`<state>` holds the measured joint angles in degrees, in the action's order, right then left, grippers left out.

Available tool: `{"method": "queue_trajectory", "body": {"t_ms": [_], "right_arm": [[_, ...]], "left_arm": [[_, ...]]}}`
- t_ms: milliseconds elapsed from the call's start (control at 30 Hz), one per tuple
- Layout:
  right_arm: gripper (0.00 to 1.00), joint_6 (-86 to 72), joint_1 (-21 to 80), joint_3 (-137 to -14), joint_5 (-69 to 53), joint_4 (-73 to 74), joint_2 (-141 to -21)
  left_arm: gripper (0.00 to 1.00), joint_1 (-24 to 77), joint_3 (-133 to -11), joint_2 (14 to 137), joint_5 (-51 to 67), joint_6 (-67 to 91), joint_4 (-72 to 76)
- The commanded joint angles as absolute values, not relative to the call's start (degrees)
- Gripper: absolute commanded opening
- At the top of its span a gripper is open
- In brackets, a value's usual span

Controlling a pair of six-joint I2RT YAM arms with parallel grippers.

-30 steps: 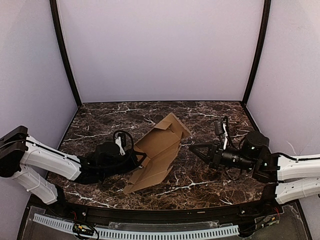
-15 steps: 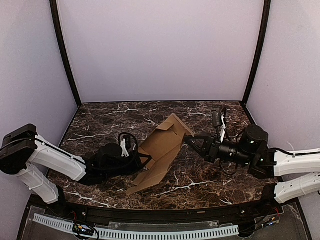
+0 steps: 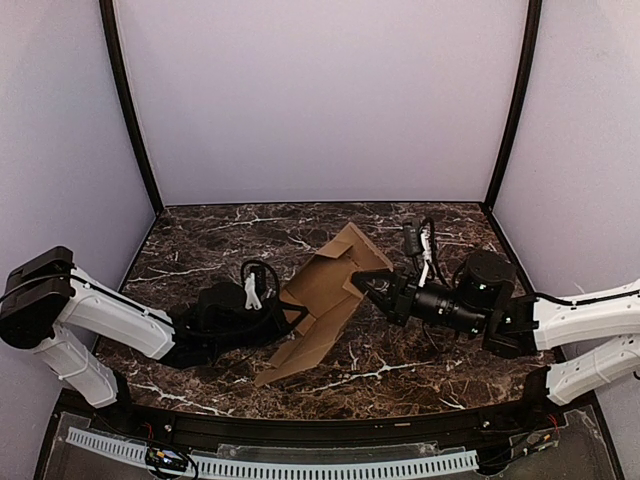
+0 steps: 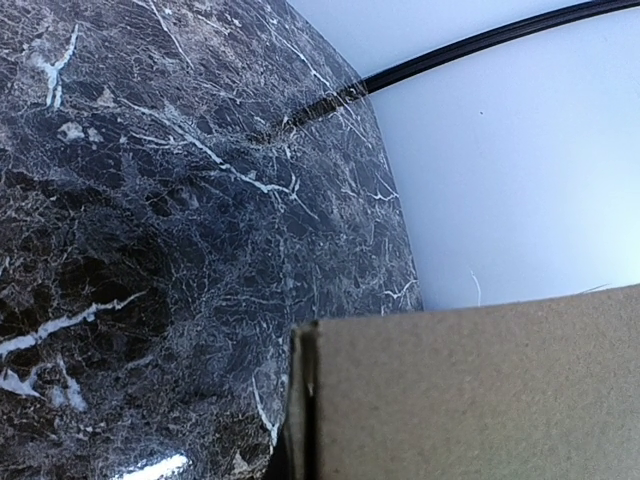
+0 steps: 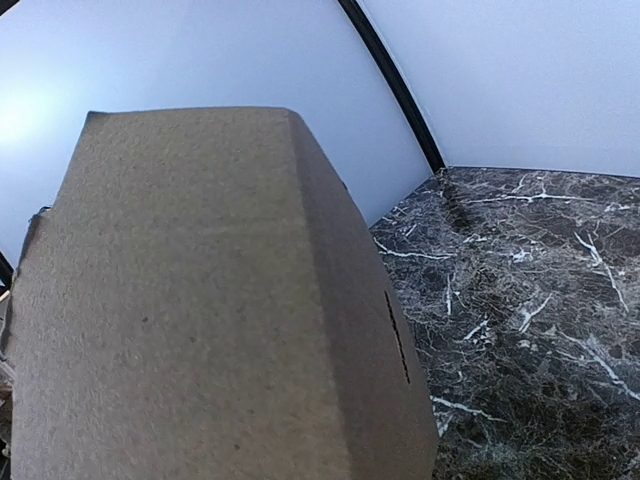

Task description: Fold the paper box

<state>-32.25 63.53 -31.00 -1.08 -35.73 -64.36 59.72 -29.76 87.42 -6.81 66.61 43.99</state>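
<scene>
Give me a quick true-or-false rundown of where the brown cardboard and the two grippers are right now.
1. The tan-brown cardboard paper box is held up tilted over the dark marble table between the two arms. True.
2. It is a fully closed box. False: it is open and only partly folded, with panels bent along creases.
3. The right gripper is at the cardboard's right edge. True.
4. The left gripper is off by the back wall, far from the cardboard. False: it is at the cardboard's left edge.
</scene>
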Motion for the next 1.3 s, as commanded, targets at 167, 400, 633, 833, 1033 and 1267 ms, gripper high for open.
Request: {"method": "queue_trajectory", "body": {"t_ms": [167,400,633,833,1033,1267], "right_arm": [[0.0,-30.49,66.19,-32.07,5.6,-25.3,-64.5],[0.0,-28.48,66.28,-28.71,3.98,-17.28,-55.29],[0.08,-23.08,66.3,-26.26,-0.29,-2.87,-41.3],[0.14,-18.69,66.31,-30.11,0.39,7.11,-34.28],[0.0,-18.14,66.33,-33.53,-8.29,4.55,-38.18],[0.0,-18.62,67.34,-35.16,-13.97,-3.53,-45.99]], "left_arm": [[0.01,59.69,-33.06,83.12,-7.42,60.39,39.2],[0.01,59.62,-33.95,78.81,-13.57,53.49,29.93],[0.01,59.66,-34.7,76.45,-18.87,47.93,23.12],[0.01,59.63,-36.11,75.24,-21.28,41.46,18.47],[0.01,59.64,-36.9,74.37,-25.34,38.25,14.63],[0.01,59.64,-38.28,74.44,-29.34,39.77,10.68]]}}
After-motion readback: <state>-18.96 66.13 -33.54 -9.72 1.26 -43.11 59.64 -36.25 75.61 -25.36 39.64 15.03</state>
